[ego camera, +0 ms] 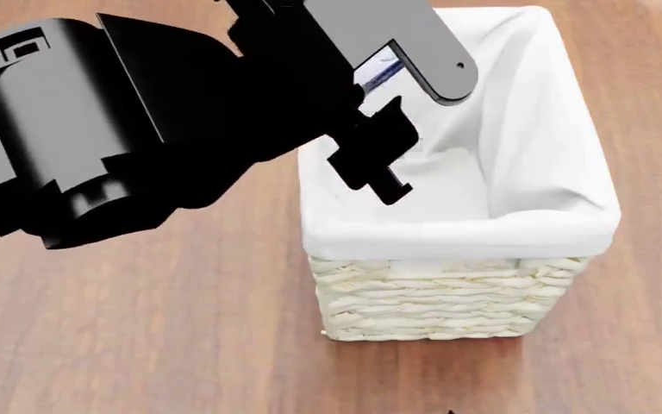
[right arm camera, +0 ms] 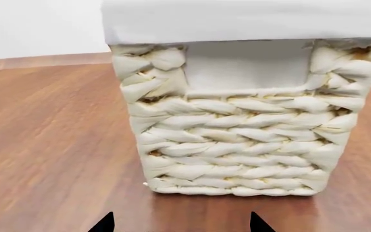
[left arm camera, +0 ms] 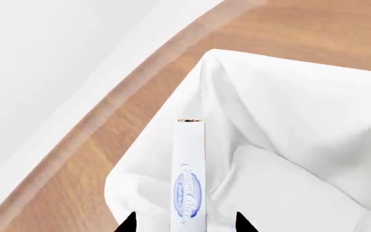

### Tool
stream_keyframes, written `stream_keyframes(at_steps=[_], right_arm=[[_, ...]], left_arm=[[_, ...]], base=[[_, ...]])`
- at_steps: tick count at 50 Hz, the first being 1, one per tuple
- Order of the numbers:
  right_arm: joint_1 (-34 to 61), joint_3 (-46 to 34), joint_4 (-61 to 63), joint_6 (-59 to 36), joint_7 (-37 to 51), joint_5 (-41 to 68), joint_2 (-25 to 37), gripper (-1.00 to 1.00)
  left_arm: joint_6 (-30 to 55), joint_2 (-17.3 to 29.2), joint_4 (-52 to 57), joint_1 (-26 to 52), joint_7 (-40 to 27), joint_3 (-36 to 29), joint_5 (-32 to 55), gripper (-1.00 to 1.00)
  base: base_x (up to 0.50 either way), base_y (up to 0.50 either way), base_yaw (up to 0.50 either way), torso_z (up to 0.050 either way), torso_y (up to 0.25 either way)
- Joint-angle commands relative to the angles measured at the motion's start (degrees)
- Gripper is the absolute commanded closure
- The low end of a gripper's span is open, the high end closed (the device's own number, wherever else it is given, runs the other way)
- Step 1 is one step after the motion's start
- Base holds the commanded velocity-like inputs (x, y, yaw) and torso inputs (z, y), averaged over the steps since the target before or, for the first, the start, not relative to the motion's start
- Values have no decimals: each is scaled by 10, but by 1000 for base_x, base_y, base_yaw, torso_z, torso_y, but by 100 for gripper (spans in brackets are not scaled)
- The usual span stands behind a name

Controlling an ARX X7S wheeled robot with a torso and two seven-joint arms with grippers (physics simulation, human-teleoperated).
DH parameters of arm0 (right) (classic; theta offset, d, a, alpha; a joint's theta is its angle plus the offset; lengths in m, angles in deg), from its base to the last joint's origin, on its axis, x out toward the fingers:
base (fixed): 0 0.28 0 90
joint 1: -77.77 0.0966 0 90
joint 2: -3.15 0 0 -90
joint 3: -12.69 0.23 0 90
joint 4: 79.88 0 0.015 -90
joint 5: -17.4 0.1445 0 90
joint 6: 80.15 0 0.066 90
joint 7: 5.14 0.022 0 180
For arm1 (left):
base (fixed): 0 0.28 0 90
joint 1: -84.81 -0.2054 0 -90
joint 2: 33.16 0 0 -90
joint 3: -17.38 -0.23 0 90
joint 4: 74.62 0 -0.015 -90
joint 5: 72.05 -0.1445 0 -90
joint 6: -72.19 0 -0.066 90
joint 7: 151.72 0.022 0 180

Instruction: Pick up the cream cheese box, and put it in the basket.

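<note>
The box (left arm camera: 190,176) is hanging edge-on over the basket's (ego camera: 446,297) white liner (left arm camera: 289,121), pinched between the fingers of the left gripper (left arm camera: 185,223), whose black arm (ego camera: 113,129) is reaching across the basket's far left corner. The right gripper (right arm camera: 180,224) is sitting low on the wooden table (ego camera: 135,328), jaws spread, facing the basket's woven end wall.

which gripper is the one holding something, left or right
The left gripper: the cream cheese box sits between its fingertips, over the basket liner. The right gripper has nothing between its fingertips and faces the basket's woven side.
</note>
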Motion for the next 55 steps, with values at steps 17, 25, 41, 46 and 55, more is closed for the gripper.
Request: stream_keyframes(at_steps=[17, 25, 41, 46, 55], right_arm=[[-1, 3, 2, -1, -5, -4, -4, -100], [1, 0, -6, 2, -4, -7, -6, -100], [15, 67, 72, -31, 37, 58, 24, -100], [63, 113, 184, -123, 100, 67, 61, -100], [226, 194, 427, -351, 221, 155, 124, -100]], left_arm=[[-28, -9, -25, 2, 2, 17, 4, -100], [-56, -9, -68, -6, 27, 18, 3, -100], [-67, 208, 228, 5, -118, 56, 18, -100], [-80, 258, 318, -15, -189, 61, 14, -100], [-170, 369, 437, -104, -298, 102, 30, -100]], base=[[0, 0, 0, 0, 0], [0, 0, 0, 0, 0], [0, 0, 0, 0, 0], [0, 0, 0, 0, 0], [0, 0, 0, 0, 0]])
